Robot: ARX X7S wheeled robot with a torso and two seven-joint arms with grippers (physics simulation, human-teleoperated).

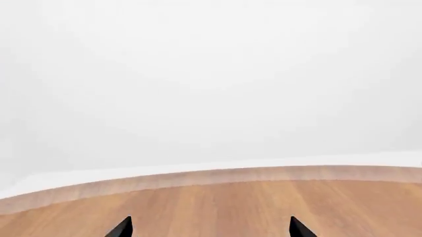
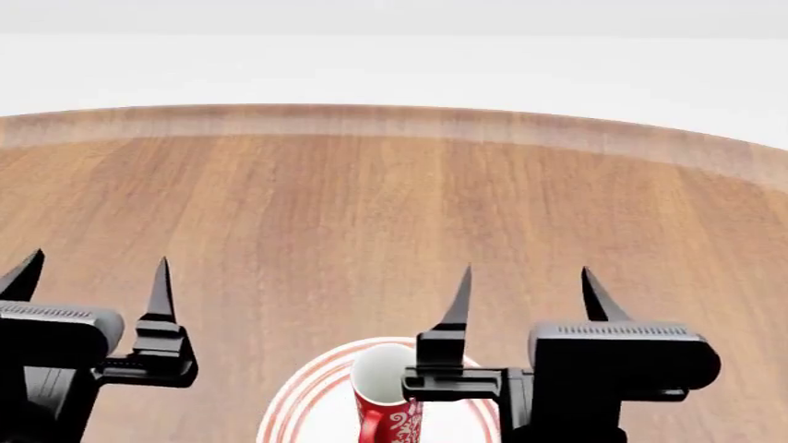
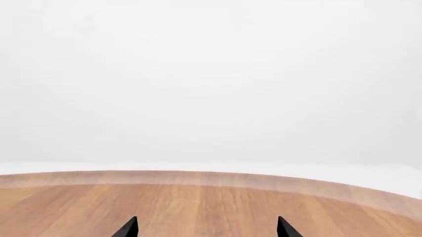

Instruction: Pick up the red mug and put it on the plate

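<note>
Mug (image 2: 387,406), red, sits on the plate (image 2: 291,413) at the near worktop (image 2: 369,212) edge, so both grippers (image 2: 92,277) (image 2: 526,281) hover empty, fingers apart.

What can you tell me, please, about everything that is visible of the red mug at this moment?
The red mug shows only in the head view, at the bottom edge, so its lower part is cut off. It is red with a white floral pattern, glossy like ceramic, with a white inside. It stands upright with its mouth open upward, on the plate, a white plate with red rings. The right gripper is open above it and holds nothing. No handle is visible.
</note>
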